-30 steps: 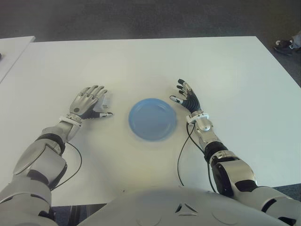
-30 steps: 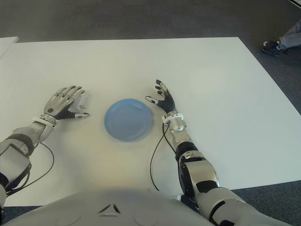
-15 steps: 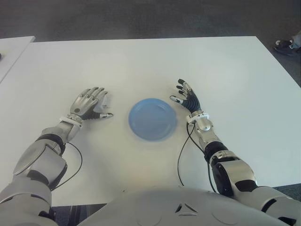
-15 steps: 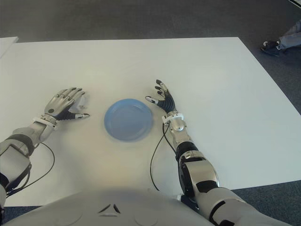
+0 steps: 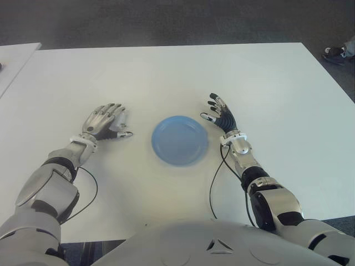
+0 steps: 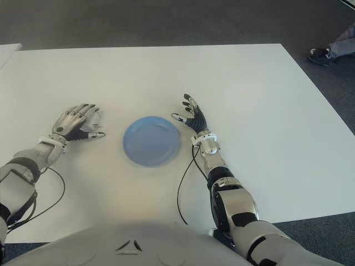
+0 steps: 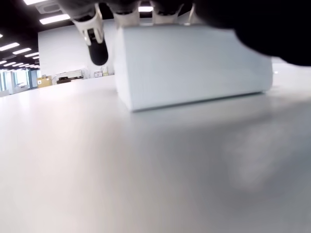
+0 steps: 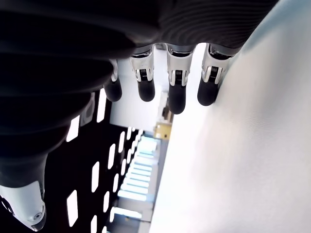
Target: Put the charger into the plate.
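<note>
- The small white block-shaped charger (image 7: 192,63) lies flat on the white table (image 5: 166,72), under the outstretched fingers (image 5: 113,111) of the left hand (image 5: 102,123).
- In the left wrist view the charger's long pale side fills the space just beneath the fingertips; a dark-tipped finger (image 7: 97,46) hangs beside one end of it. The fingers arch over the block's top edge, and whether they actually press on it cannot be told.
- In the eye views only a sliver of the charger shows, just past the left fingertips on the side toward the plate.
- The left hand's fingers are extended and slightly fanned, the thumb pointing sideways toward the plate; they are not closed around the charger.
- The round light-blue plastic plate (image 5: 180,139) sits between the two hands, apart from the left thumb tip and close to the right thumb tip, with nothing in it.
- The right hand (image 5: 222,117) shows just beside the plate on its right side, fingers (image 8: 176,92) spread and relaxed, holding nothing.
- A thin black cable (image 5: 213,183) runs along the table from the right wrist back toward the robot's body.
- At the far right corner of the eye views, a person's shoe (image 5: 335,54) stands on the dark carpet floor (image 5: 166,22) beyond the table's edge.
</note>
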Tool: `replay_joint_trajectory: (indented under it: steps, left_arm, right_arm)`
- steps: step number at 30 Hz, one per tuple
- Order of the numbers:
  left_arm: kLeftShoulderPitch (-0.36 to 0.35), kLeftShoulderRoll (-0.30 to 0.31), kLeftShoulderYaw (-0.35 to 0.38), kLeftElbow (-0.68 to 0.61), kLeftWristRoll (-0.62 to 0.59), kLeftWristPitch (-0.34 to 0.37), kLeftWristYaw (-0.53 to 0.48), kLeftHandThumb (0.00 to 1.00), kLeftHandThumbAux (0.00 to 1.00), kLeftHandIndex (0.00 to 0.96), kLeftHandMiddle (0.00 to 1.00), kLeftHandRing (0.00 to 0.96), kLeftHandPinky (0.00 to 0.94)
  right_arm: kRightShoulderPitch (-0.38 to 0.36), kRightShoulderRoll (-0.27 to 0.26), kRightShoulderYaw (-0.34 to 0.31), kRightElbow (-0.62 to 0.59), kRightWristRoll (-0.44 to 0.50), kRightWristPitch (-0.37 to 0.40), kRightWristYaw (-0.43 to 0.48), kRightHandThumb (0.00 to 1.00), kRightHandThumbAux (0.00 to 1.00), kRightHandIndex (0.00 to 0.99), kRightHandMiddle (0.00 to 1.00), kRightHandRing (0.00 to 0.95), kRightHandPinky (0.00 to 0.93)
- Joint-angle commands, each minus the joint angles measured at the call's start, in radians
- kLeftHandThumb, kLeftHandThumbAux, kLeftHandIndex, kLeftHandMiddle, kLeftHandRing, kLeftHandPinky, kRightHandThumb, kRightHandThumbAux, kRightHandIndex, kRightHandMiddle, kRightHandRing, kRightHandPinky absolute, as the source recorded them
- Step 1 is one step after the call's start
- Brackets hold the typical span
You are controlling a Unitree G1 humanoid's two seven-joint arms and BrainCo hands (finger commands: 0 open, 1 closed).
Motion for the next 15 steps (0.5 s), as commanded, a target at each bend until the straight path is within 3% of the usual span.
replay_joint_trajectory:
  steps: [1,15]
  left_arm:
    - [0.018,-0.012,0.003,0.011,-0.004,0.013,-0.074,0.414,0.127,0.000,0.000,0.000,0.101]
    - [0.018,-0.019,0.007,0.016,-0.017,0.037,-0.122,0.400,0.139,0.000,0.000,0.000,0.094]
  right_arm:
    - [0.080,0.007,0.006,0.047,-0.002,0.059,0.026,0.122,0.625,0.002,0.091,0.121,0.166]
    - [0.095,0.000,0.004,0.033,0.002,0.045,0.043,0.133,0.622,0.000,0.106,0.135,0.177]
